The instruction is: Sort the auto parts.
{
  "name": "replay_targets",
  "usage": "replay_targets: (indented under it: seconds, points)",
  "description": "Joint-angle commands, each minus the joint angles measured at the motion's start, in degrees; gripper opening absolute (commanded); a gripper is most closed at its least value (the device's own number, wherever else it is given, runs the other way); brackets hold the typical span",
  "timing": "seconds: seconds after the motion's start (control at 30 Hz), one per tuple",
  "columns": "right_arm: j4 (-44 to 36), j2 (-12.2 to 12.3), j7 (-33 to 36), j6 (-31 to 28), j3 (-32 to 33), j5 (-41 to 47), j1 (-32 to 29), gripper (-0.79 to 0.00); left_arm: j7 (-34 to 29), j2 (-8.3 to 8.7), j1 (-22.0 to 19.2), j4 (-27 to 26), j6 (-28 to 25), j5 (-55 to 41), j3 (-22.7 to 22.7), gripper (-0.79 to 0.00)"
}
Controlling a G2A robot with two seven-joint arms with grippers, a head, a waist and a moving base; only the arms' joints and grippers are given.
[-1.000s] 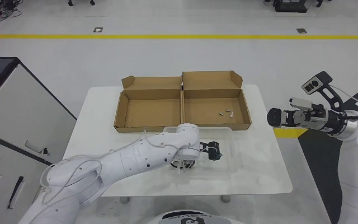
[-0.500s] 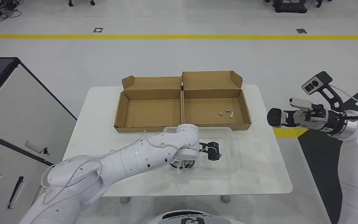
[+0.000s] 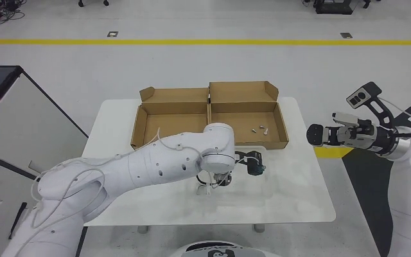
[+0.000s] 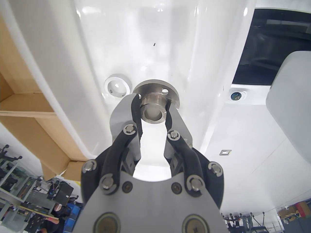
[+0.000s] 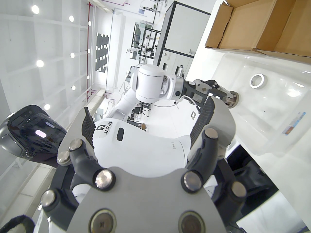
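Observation:
My left gripper is shut on the neck of a metal flanged bushing, held just above the clear plastic tray. From above, the left gripper hangs over the tray's left half. A white ring lies on the tray floor beside the bushing, and the ring lies flat. The cardboard box with two compartments stands behind the tray. Small metal parts lie in its right compartment. My right gripper hangs open beyond the table's right edge, holding nothing.
The white table has bare surface to the right of and in front of the tray. The box's left compartment holds nothing that I can see. A light grey cabinet stands to the left of the table.
The left arm has risen and swung slightly right, carrying the bushing up from the tray floor. The right arm has not moved.

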Motion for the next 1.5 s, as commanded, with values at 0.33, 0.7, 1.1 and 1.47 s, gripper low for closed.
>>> replay_targets:
  seconds: [0.33, 0.7, 1.1, 1.47]
  points:
    - [0.0, 0.0, 0.0, 0.0, 0.0, 0.0, 0.0, 0.0, -0.7, 0.44, -4.9, -2.6, 0.7, -3.7, 0.0, -0.785]
    - [0.0, 0.0, 0.0, 0.0, 0.0, 0.0, 0.0, 0.0, -0.7, 0.44, -4.9, -2.6, 0.7, -3.7, 0.0, -0.785]
    - [0.0, 0.0, 0.0, 0.0, 0.0, 0.0, 0.0, 0.0, -0.7, 0.44, -4.9, -2.6, 0.7, -3.7, 0.0, -0.785]
    - [0.0, 0.0, 0.0, 0.0, 0.0, 0.0, 0.0, 0.0, -0.7, 0.44, -4.9, -2.6, 0.7, -3.7, 0.0, -0.785]
